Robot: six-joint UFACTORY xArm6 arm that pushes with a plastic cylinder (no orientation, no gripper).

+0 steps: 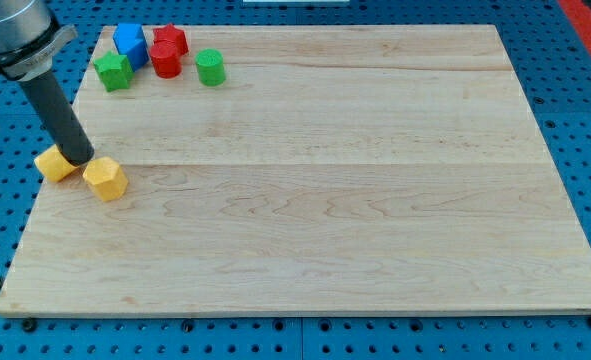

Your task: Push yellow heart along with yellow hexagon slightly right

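Two yellow blocks lie near the board's left edge. The one at the left (54, 163) is partly hidden by the rod, and its shape is hard to make out; it may be the heart. The other (105, 179), just to its lower right, looks like the yellow hexagon. My tip (81, 158) rests on the board between them, touching or nearly touching the left block's right side and just above the hexagon's upper left. The dark rod slants up to the view's top left.
A cluster sits at the board's top left: a blue block (129, 42), a green star-like block (113, 70), two red blocks (170, 41) (165, 61) and a green cylinder-like block (210, 67). The wooden board (325, 200) lies on a blue perforated table.
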